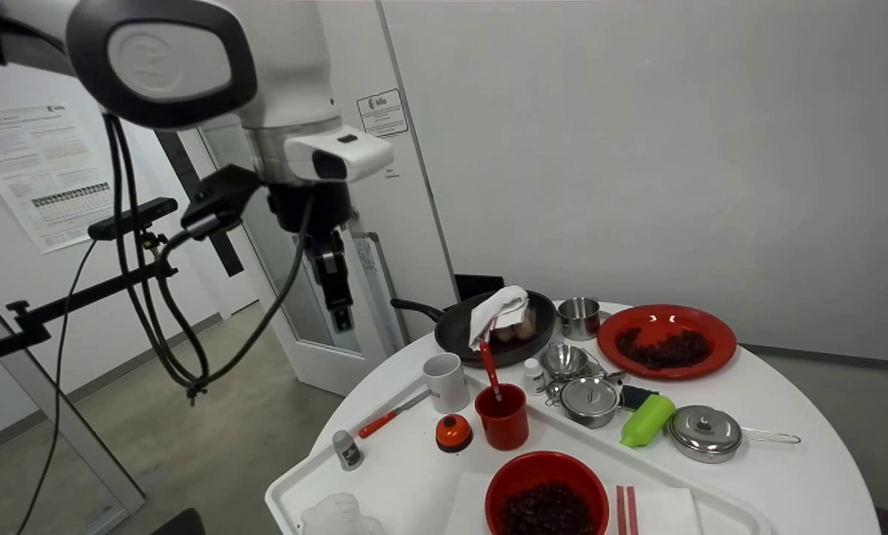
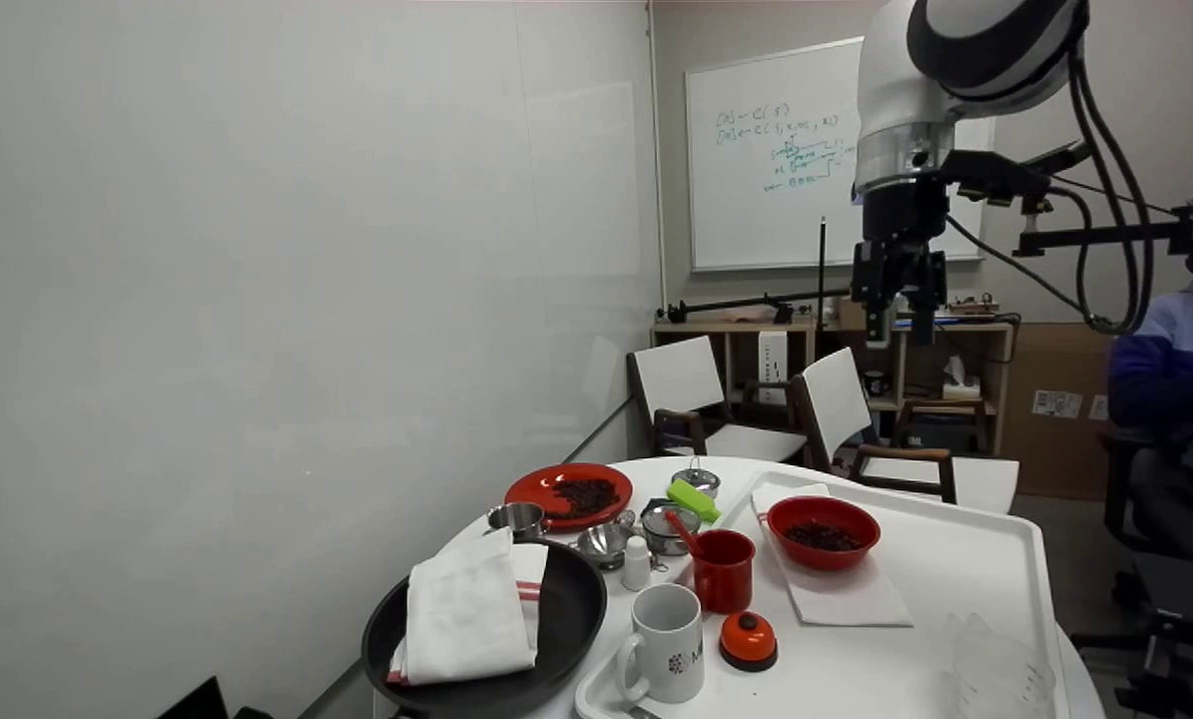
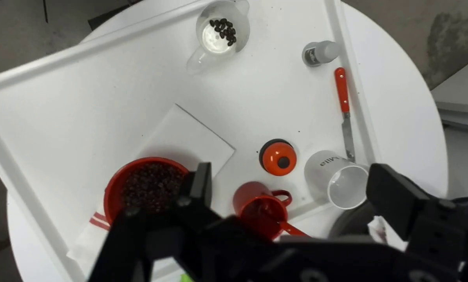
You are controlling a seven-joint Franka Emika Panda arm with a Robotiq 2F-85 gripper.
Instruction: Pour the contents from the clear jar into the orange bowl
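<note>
The clear jar stands on the white tray with some dark beans at its bottom. It shows partly at the lower edge in both exterior views. The orange bowl is wide and shallow with dark beans inside, at the table's far side by the wall; it also shows in an exterior view but is out of the wrist view. My gripper is open and empty, pointing down. It hangs high above the table, apart from everything, in both exterior views.
The tray also holds a deeper red bowl of beans, a red cup with a red-handled utensil, a white mug, an orange service bell, a knife and a shaker. A black pan and metal pots stand beyond.
</note>
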